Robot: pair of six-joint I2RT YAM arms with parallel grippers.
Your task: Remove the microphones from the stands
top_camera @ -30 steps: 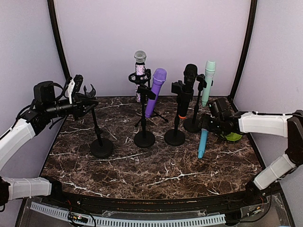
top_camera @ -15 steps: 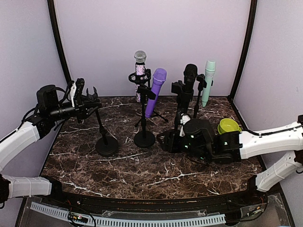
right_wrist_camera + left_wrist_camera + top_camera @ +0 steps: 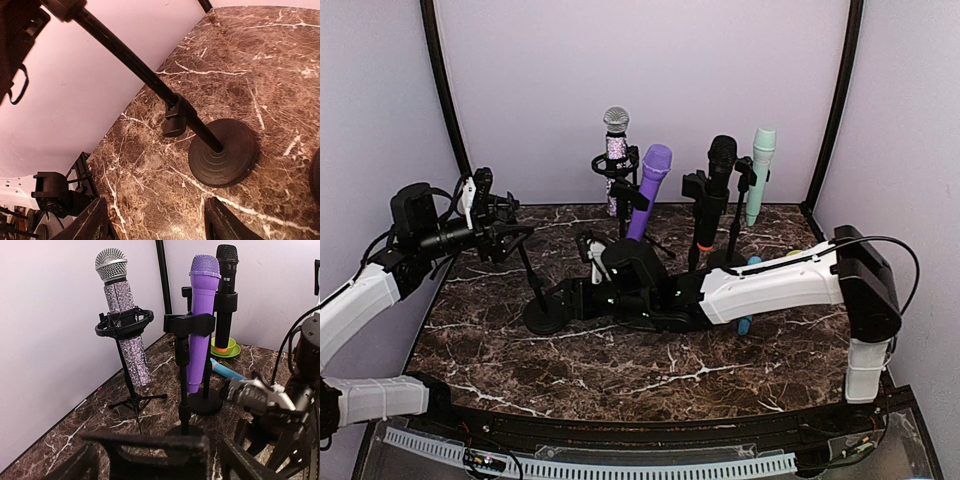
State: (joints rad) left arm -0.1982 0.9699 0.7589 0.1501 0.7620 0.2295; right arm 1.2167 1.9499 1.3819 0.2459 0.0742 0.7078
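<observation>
A light blue microphone lies flat on the marble table, partly hidden behind my right forearm; it also shows as the blue microphone in the left wrist view. The empty black stand leans left, its round base on the table. My left gripper is open, its jaws spread on either side of the stand's top clip. My right gripper reaches low across the table and is open beside the stand's base, with nothing between its fingers.
Four stands at the back hold microphones: a glittery silver one, a purple one, a black one and a mint one. A green bowl sits far right. My right arm spans the table's middle.
My right arm swept from the right side across to the left, down to the empty stand's base. My left gripper has opened around the stand's clip. The blue microphone stays on the table.
</observation>
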